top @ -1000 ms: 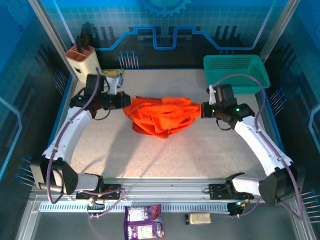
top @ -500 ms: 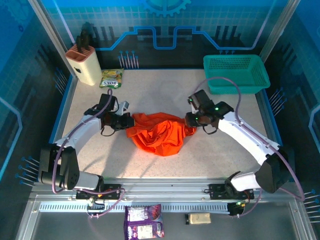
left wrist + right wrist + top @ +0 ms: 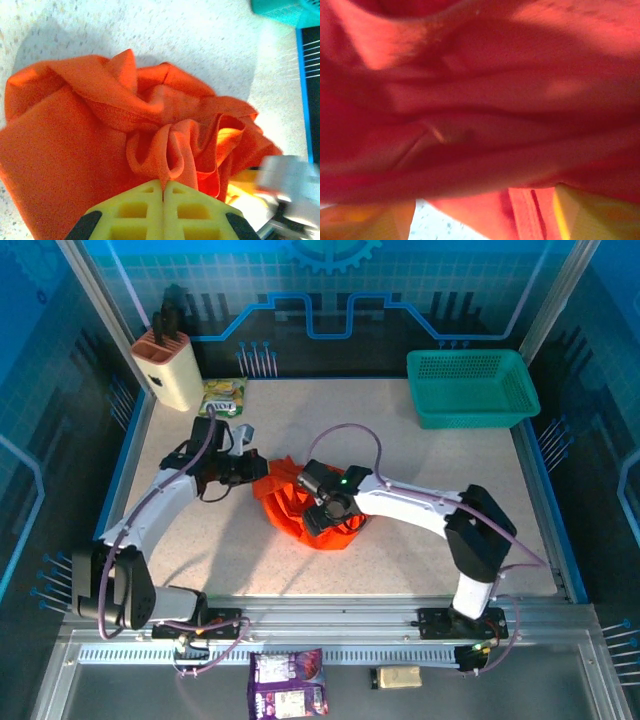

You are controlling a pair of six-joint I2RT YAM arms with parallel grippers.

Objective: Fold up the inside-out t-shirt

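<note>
Top view, upper left: beige knife block (image 3: 168, 368), with a yellow-green packet (image 3: 222, 397) just beside it on the desk (image 3: 420, 460).

Left of centre: we note the left fingers (image 3: 142, 202) pressed together, pinching a gathered fold of the orange t-shirt (image 3: 283, 502) (a stitched seam runs across the cloth in the left wrist view). The shirt lies bunched in a wrinkled heap at mid-frame.

Over the heap: the right fingers (image 3: 592, 215) are spread wide, with cloth draped across the gap between them.

Upper right: teal basket (image 3: 470, 388), well apart from the shirt.
</note>
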